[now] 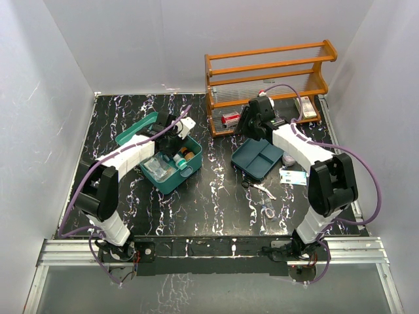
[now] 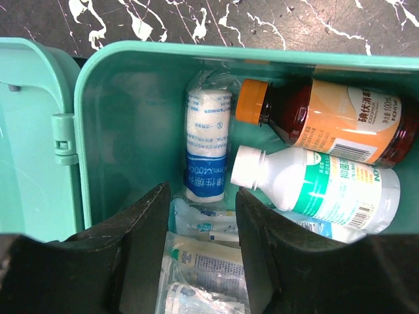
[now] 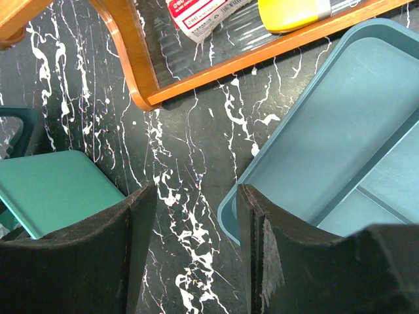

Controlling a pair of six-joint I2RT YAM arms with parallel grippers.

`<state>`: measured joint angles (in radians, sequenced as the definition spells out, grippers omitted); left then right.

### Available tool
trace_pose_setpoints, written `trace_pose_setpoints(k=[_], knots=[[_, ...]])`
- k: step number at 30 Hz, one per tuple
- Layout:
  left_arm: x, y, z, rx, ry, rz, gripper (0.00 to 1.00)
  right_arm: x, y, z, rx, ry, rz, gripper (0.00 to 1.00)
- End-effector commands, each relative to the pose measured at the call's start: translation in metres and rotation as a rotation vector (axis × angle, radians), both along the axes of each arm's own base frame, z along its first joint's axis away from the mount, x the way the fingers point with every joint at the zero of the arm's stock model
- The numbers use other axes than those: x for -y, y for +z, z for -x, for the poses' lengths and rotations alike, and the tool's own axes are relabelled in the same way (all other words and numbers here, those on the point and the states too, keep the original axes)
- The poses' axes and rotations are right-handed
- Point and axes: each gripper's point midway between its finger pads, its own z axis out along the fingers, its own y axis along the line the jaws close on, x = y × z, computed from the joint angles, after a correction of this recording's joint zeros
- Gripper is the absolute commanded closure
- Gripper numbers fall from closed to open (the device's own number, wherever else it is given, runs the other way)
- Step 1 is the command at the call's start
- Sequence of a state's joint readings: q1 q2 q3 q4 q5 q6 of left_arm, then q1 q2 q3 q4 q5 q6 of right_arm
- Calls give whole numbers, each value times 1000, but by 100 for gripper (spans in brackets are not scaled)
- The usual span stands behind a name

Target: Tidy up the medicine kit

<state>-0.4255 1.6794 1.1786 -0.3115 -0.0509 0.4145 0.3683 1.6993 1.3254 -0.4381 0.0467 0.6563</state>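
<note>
**Medicine kit and arms, three views.** The medicine kit (image 1: 186, 178) stands on the left half of the black marbled table (image 1: 196, 203), in front of the left arm. Its hinged lid (image 1: 134, 129) is open toward the far left. The box is teal-green plastic with rounded corners, and a moulded hinge lug (image 2: 63, 134) joins lid and body.

Contents, from the left wrist:
- A brown bottle (image 2: 334, 124) has an orange cap and an orange label with Chinese characters, "100mL" and a barcode.
- A white bottle (image 2: 314, 186) touches it; it has a white cap, a green-banded label and a barcode, and the text is too small to read.
- A wrapped white bandage roll (image 2: 207, 144), to their left, has a blue band and illegible blue print.
- Clear sachets (image 2: 203, 261), nearer the camera, carry faint lettering.

The left gripper (image 2: 203, 196) hangs over the open box with its jaws parted, holding nothing. The right gripper (image 3: 196, 196) hovers over bare table beside a blue-teal divided tray (image 3: 340, 131), with its jaws apart and empty.

The orange wooden rack (image 3: 141, 72) holds a red-and-white packet (image 3: 200, 13) and a yellow item (image 3: 288, 13); neither print can be read.
</note>
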Motion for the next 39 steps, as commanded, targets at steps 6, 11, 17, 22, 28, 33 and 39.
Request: trace_pose_setpoints(k=[6,11,17,22,28,33,39], knots=[[12,11,-8,25,5,46,71,4,36,-5,116,-8,-10,51],[20,24,-12,37,17,92,76,9,41,-3,128,-17,7,51],[27,79,-29,130,150,221,71,30,50,9,147,-81,62,51],[26,142,-36,229,290,379,60,67,46,36,101,-219,152,50],[19,176,-14,240,435,536,46,101,32,89,5,-348,191,47],[12,180,5,197,517,577,33,110,11,133,-83,-421,135,34],[19,182,30,156,515,698,2,130,-17,165,-201,-498,202,22]])
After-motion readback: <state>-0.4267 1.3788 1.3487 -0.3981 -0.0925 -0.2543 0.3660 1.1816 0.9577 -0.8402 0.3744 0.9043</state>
